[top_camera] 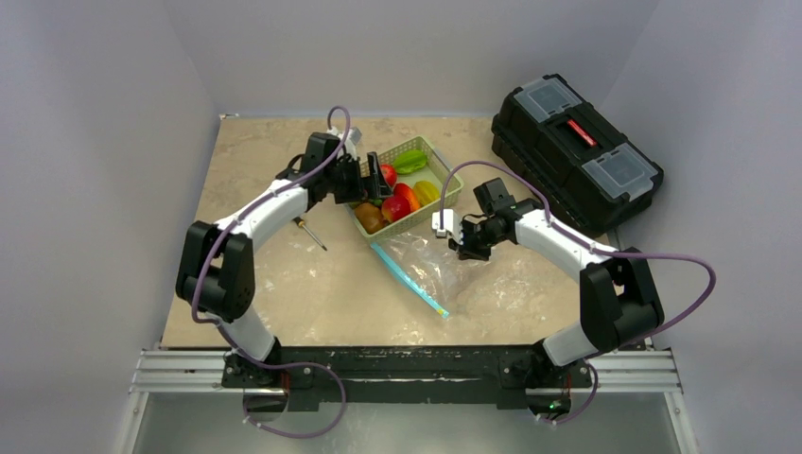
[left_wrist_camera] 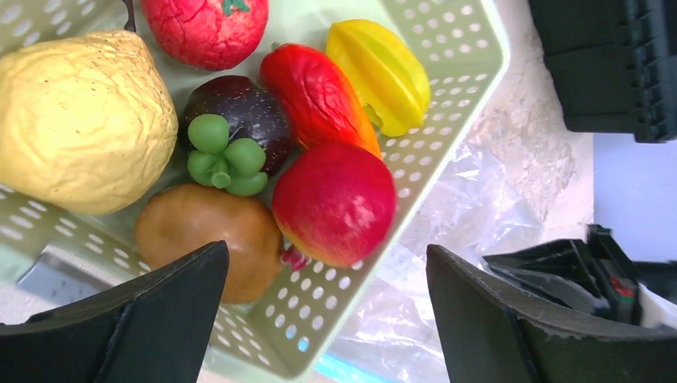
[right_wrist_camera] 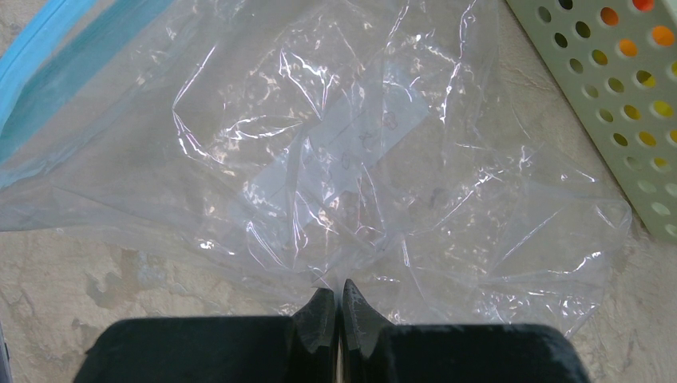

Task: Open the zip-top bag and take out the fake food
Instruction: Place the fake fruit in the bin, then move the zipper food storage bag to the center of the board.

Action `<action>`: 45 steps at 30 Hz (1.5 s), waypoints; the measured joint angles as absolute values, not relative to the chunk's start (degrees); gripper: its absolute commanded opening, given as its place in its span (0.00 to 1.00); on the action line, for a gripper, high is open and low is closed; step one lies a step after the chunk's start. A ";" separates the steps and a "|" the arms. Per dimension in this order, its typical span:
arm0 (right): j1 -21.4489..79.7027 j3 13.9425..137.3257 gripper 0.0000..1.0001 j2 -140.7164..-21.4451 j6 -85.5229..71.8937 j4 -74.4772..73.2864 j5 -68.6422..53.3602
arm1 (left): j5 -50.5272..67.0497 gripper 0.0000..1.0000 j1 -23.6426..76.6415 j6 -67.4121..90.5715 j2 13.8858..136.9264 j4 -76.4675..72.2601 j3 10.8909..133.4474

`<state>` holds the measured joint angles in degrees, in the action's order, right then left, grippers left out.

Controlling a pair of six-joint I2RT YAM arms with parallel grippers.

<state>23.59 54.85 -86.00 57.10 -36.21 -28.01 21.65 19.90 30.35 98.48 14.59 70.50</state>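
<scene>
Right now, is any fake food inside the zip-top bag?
No, the zip-top bag lies flat and empty beside the green basket.

pear (left_wrist_camera: 80,120) and toolbox (left_wrist_camera: 607,56) partly beyond the frame edge

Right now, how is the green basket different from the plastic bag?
The green basket is stiff, pale green and full of holes; the plastic bag is clear, soft and crinkly. The basket holds the fake food, while the bag looks empty and lies flat. Both rest on the table, side by side.
</scene>
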 measured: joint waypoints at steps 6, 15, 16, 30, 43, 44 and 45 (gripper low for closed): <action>23.59 54.85 0.00 -86.00 57.10 -36.25 -28.01 | 20.27 0.96 19.90 29.74 87.90 13.82 67.83; 23.57 54.85 0.00 -86.00 57.10 -36.40 -28.01 | 18.81 1.00 18.24 29.54 68.07 9.89 55.29; 23.55 54.85 0.00 -86.00 57.10 -36.40 -28.01 | 18.83 1.00 17.61 29.82 66.13 9.93 53.84; 22.98 54.85 0.00 -85.97 57.10 -36.45 -28.21 | 21.89 1.00 13.23 30.39 48.64 14.92 47.53; 22.74 54.85 0.00 -85.97 57.32 -36.45 -28.27 | 21.63 1.00 13.23 17.85 40.36 32.67 49.08; 22.74 54.85 0.00 -85.97 57.32 -36.45 -28.27 | 21.08 1.00 13.23 17.04 39.51 33.04 48.66; 22.70 54.85 0.00 -85.97 57.32 -36.45 -28.27 | 20.67 1.00 13.23 16.47 38.87 33.52 48.16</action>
<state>22.70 54.85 -85.97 57.32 -36.45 -28.27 20.67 13.23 16.47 38.87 33.52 48.16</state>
